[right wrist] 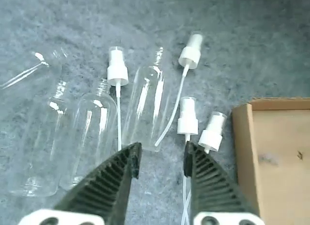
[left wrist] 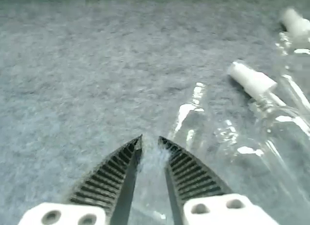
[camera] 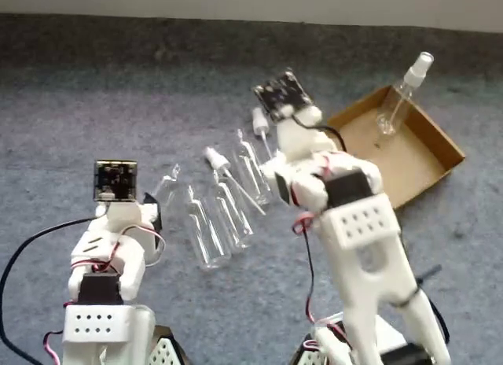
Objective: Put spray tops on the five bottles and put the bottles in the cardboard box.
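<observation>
Several clear empty bottles [camera: 211, 233] lie side by side on the grey carpet between the two arms. In the right wrist view they lie uncapped [right wrist: 147, 96], with several loose white spray tops [right wrist: 117, 70] and their dip tubes among and beside them. My right gripper [right wrist: 162, 151] hangs open above the near end of one bottle, holding nothing. My left gripper [left wrist: 150, 140] is open by a narrow gap and empty, low over the carpet just beside a clear bottle [left wrist: 191, 120]. One bottle with a spray top [camera: 401, 94] leans in the cardboard box [camera: 428, 156].
The brown box [right wrist: 271, 152] sits to the right of the bottle row, its near corner close to two spray tops [right wrist: 210, 133]. Bare carpet [left wrist: 87, 74] stretches out ahead of the left gripper. A wall edge [camera: 251, 3] borders the far side.
</observation>
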{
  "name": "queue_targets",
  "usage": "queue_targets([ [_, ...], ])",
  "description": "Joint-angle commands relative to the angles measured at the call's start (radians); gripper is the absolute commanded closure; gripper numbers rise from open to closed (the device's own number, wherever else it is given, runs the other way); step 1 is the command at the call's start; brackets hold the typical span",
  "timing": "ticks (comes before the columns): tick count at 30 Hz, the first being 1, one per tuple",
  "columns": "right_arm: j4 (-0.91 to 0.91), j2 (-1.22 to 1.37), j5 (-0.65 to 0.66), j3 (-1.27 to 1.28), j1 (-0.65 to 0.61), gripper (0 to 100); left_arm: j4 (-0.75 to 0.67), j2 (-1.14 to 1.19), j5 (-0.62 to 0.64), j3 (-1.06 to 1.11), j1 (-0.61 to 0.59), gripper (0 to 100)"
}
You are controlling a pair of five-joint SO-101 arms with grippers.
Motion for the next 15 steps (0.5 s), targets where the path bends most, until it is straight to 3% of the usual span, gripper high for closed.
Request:
queue_targets([
  [1,0.093,0.213,0.011,-0.265,-0.048,80.5,0.005,-0.010,-0.011,-0.054,-0.171,99],
  [3,0.130,0.325,0.011,-0.384,-0.065,76.6,-0.017,-0.008,-0.003,-0.047,-0.240,99],
  [9,0.225,0.647,0.011,-0.720,-0.113,74.9,-0.160,-0.008,0.023,0.045,-0.228,99],
  [15,0.407,0.998,0.011,-1.118,-0.131,74.8,-0.164,-0.008,0.005,0.047,-0.246,99],
])
